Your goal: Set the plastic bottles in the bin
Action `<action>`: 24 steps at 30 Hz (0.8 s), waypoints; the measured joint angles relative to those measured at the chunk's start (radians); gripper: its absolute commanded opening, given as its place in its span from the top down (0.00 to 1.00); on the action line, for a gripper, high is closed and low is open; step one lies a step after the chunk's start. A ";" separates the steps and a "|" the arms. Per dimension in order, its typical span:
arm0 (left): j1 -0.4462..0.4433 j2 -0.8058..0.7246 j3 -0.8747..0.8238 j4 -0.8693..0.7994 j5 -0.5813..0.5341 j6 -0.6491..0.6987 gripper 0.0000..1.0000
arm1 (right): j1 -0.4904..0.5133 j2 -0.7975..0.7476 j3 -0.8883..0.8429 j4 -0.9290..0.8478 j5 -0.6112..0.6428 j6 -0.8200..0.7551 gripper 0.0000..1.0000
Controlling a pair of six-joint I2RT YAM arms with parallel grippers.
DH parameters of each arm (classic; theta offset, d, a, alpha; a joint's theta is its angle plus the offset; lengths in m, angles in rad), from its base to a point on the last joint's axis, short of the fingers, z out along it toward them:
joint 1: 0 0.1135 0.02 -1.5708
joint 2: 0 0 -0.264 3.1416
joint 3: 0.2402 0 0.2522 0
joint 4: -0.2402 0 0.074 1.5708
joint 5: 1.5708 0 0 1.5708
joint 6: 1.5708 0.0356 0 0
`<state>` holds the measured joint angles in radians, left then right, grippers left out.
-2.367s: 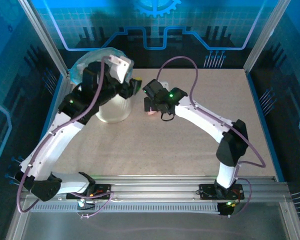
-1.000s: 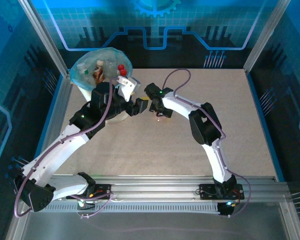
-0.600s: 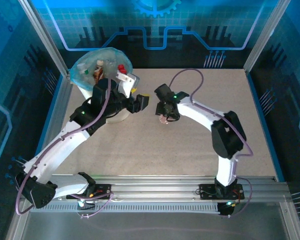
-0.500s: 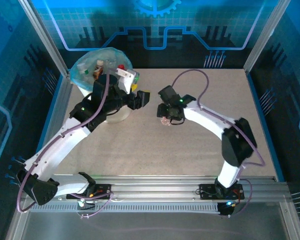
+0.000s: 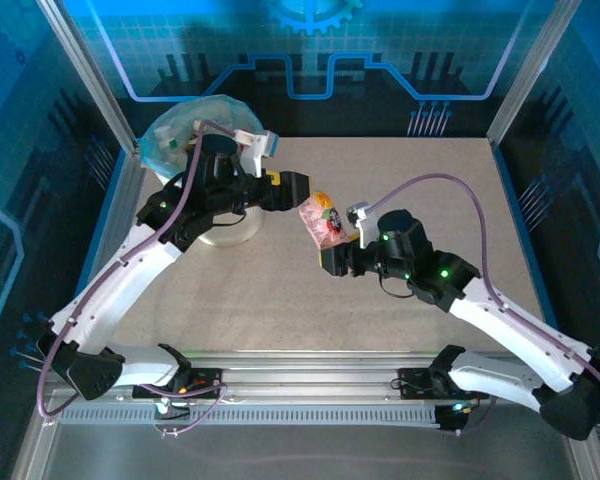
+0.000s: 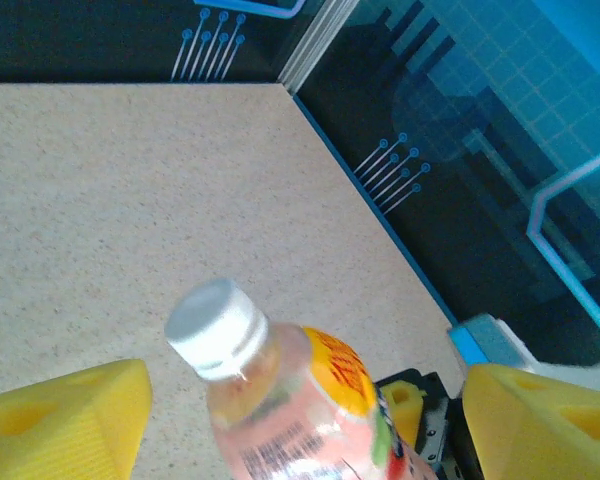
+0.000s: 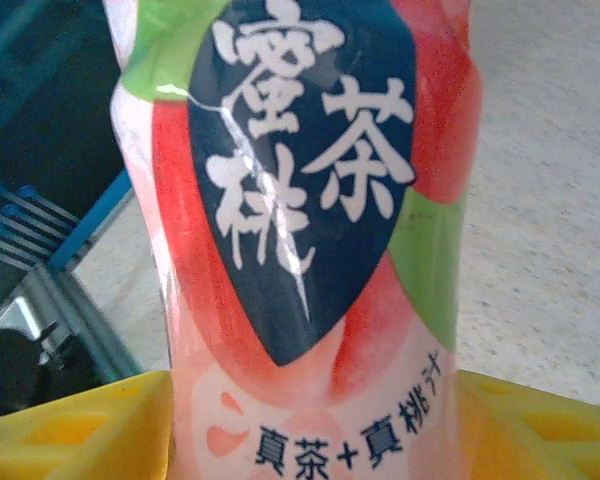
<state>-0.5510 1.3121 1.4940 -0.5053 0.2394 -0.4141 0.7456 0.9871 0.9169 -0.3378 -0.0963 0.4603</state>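
Aloft, yellow right fingers (image 7: 80, 430) clamp the glossy cylindrical bottle (image 5: 323, 218); blocky left fingers (image 6: 65, 420) gape around its cap (image 6: 215, 325).

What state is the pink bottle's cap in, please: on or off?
On: the pink bottle wears its white cap on the neck.

A speckled beige flat tabletop (image 5: 280, 290) forms the floor of the cell, edged at the near side by a silver slotted aluminium rail (image 5: 310, 372) and at the far corners by two slanting silver aluminium posts, left (image 5: 87, 75) and right (image 5: 537, 70). Behind it stands a bright blue back wall panel (image 5: 420, 40) printed with a fine grid, light-blue circuit lines and a gear emblem (image 5: 315, 10) at top centre, above a dark band with small blue pin marks (image 5: 430, 118). Dark blue translucent side panels (image 5: 20, 200) carry the same line pattern, and the light is even, with soft shadows on the tabletop
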 measured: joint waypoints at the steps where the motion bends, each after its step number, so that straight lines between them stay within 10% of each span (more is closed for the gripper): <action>1: 0.000 0.000 -0.009 0.003 0.005 -0.012 0.18 | 0.002 -0.016 -0.008 0.008 -0.012 -0.009 0.34; 8: 0.001 -0.012 -0.086 0.042 0.010 -0.102 0.25 | 0.022 -0.083 -0.023 0.035 -0.031 -0.029 0.36; 18: 0.001 -0.031 -0.113 0.093 0.055 -0.135 0.62 | 0.074 -0.079 -0.055 0.071 -0.028 -0.066 0.34; 24: 0.001 -0.032 -0.113 0.099 0.044 -0.130 0.78 | 0.080 -0.076 -0.060 0.074 -0.008 -0.087 0.01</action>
<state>-0.5499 1.2804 1.3811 -0.4065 0.2832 -0.5442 0.8253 0.9108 0.8566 -0.2634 -0.1047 0.3737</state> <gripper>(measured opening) 0.317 0.910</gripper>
